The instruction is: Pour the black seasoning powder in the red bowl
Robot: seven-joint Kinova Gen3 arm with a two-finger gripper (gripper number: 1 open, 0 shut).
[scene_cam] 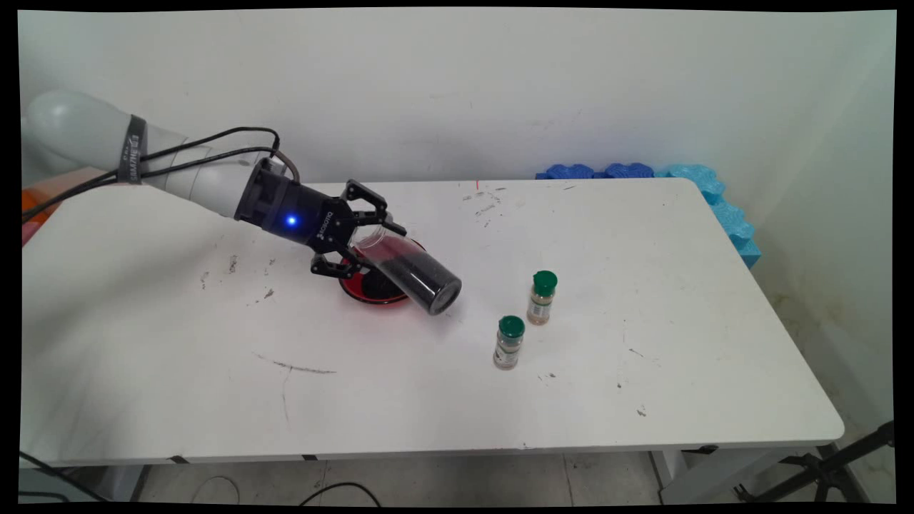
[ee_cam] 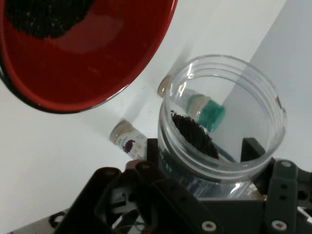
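**Clear jar of dark grains held tilted over a red bowl**

At the centre-left of the main view the gripper point(scene_cam: 357, 239) is clamped on a clear plastic jar point(scene_cam: 410, 275), its black fingers pressing the jar's sides near the open mouth. The jar lies nearly on its side in the grasp — its closed base slopes down toward the lower right of the frame, its mouth faces back toward the wrist. Held this way, the dark grains point(scene_cam: 421, 280) settle in the base end, away from the opening, so none appear to be leaving the jar.

Just beneath and behind the jar sits a shallow red bowl point(scene_cam: 371, 285) on the white table point(scene_cam: 178, 357). In the hand view the bowl point(ee_cam: 87, 63) fills the upper left, with a patch of dark grains already in it; the jar's rim point(ee_cam: 224, 114) sits at centre-right.

The arm reaches in from the upper left of the frame, sloping gently downward, with the wrist close above the table and rolled so the jar tips sideways.

Right of centre stand two small spice bottles with green caps — one point(scene_cam: 542, 297) farther back, one point(scene_cam: 508, 342) nearer — upright, close together, and apart from the jar. Blue foam pieces point(scene_cam: 714, 196) line the table's far right corner.
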